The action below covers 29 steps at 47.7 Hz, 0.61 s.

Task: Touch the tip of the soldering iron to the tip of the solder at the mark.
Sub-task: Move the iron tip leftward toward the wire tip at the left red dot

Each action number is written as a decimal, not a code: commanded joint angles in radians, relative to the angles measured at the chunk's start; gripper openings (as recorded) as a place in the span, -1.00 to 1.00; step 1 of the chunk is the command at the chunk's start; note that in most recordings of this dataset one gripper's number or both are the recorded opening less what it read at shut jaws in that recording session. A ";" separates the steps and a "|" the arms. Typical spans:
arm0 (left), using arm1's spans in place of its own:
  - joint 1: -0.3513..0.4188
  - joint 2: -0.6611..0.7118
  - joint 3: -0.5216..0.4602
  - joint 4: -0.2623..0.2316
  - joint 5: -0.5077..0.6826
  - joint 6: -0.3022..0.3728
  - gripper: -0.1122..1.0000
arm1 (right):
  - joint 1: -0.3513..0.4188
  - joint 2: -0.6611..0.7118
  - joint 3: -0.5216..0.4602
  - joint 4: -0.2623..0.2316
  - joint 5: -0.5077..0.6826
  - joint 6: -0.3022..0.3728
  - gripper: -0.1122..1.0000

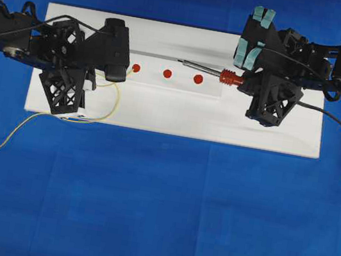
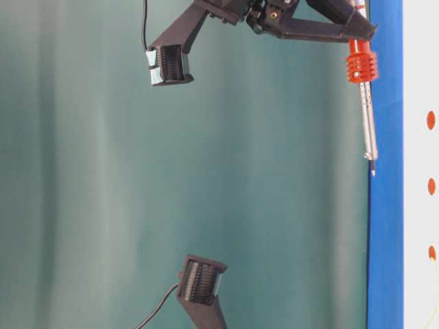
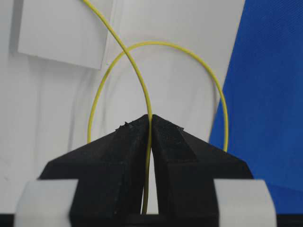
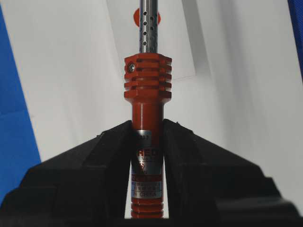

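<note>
Your left gripper (image 3: 150,124) is clamped on the thin yellow solder wire (image 3: 142,85); your right gripper (image 4: 147,130) on the red-handled soldering iron (image 4: 147,94). Overhead shows its tip (image 1: 180,60) upper-centre, apart from the wire

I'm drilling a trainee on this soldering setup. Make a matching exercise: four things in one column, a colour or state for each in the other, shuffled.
Things
1. solder
2. iron
3. dots
4. cloth

Descriptions
A. blue, under the board
B. red, three in a row
C. yellow, pinched in the left gripper
D. clamped by its handle in the right gripper

Pairs: 1-C, 2-D, 3-B, 4-A
</note>
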 commanded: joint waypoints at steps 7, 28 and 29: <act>-0.003 -0.008 -0.009 0.002 -0.012 0.000 -0.77 | -0.002 -0.005 -0.034 -0.003 -0.009 0.000 -0.68; -0.003 -0.008 -0.014 0.000 -0.008 0.003 -0.77 | 0.012 0.087 -0.130 -0.005 0.028 -0.011 -0.68; -0.002 -0.006 -0.014 0.000 -0.008 0.005 -0.77 | 0.014 0.094 -0.138 -0.005 0.031 -0.012 -0.68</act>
